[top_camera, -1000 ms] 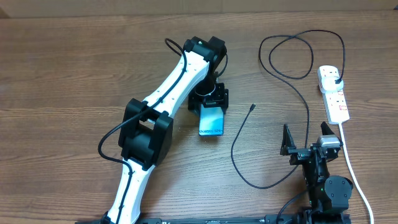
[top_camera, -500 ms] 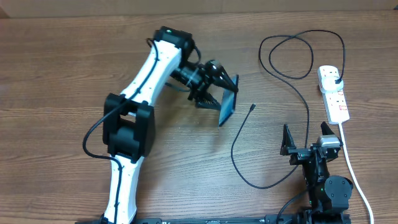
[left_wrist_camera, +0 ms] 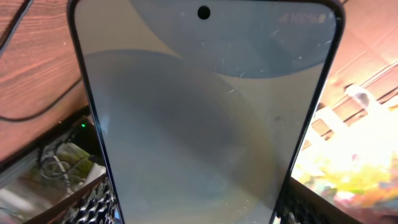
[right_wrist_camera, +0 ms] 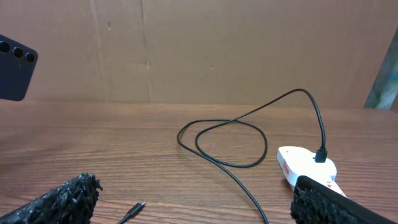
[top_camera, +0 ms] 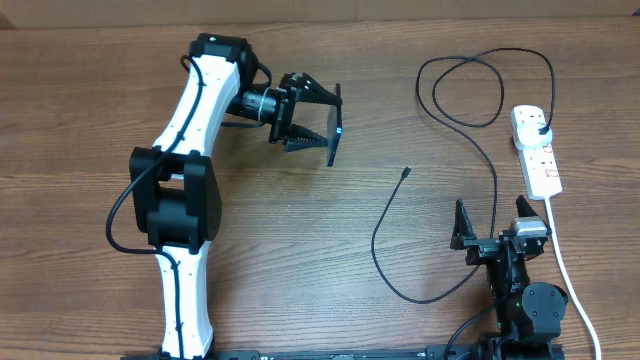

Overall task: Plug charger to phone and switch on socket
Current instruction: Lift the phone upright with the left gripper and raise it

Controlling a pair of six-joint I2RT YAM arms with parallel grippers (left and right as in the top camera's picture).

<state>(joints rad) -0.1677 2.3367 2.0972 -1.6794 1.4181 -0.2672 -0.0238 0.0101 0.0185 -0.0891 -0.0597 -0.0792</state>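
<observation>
Phone [top_camera: 336, 125] edge-on overhead, left fingers [left_wrist_camera: 96, 205] plainly visible beside it

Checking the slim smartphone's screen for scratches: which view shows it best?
Left wrist: the slim dark-framed smartphone fills the frame, screen facing the camera. Overhead shows only its thin edge; right wrist only a dark back corner with lenses.

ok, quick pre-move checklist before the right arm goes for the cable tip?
1. Phone gripped by left gripper, off the table: ok.
2. Phone's charging port in view: cannot tell.
3. Charger connector tip lying free on table: ok.
4. Right gripper open, holding nothing: ok.
5. Charger plug seated in socket: ok.
6. Socket switched on: cannot tell.
</observation>
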